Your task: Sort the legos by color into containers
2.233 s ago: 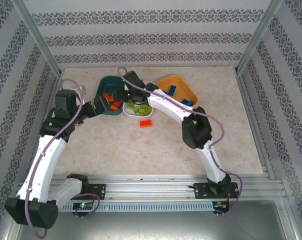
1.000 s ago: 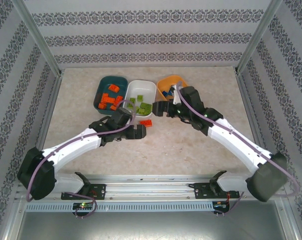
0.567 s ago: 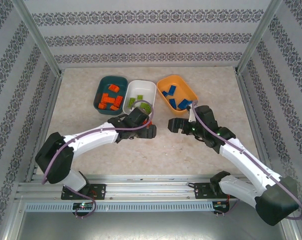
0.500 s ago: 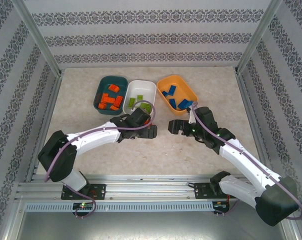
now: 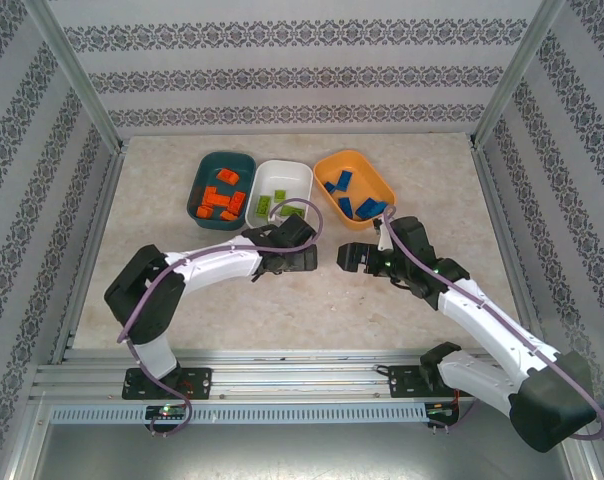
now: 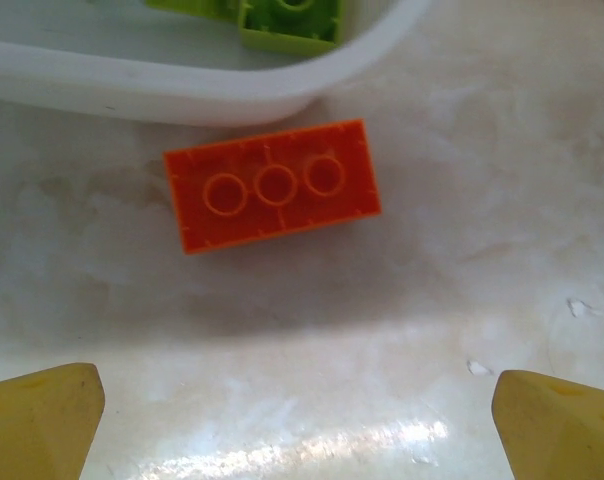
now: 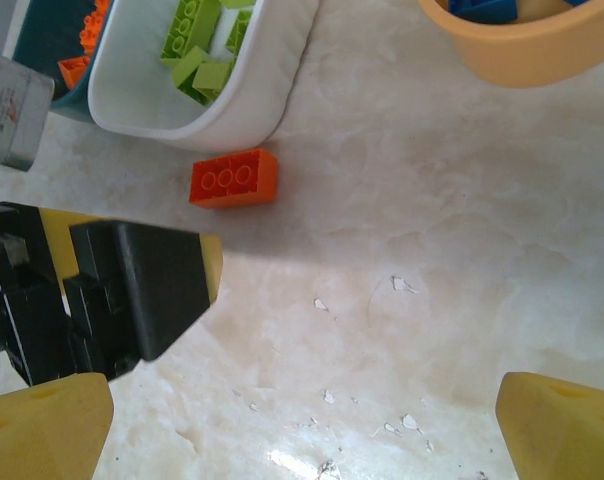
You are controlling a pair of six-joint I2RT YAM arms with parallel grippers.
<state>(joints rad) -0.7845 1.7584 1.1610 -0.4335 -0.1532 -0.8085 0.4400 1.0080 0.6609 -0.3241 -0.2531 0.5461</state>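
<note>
One orange-red lego lies flat on the table just in front of the white container, which holds lime green legos. My left gripper hovers open over the table just short of that brick, nothing between its fingers. In the top view the left gripper covers the brick. My right gripper faces it from the right, open and empty. From the right wrist I see the same brick, the teal container with orange-red legos, and the orange container with blue legos.
The three containers stand in a row at the back: teal, white, orange. The left gripper's black body sits close to the right gripper's left finger. Patterned walls and metal posts enclose the table.
The left gripper has come down and to the right up to the loose orange-red brick. The right arm drew back from the orange container and has barely moved for the last half second.
</note>
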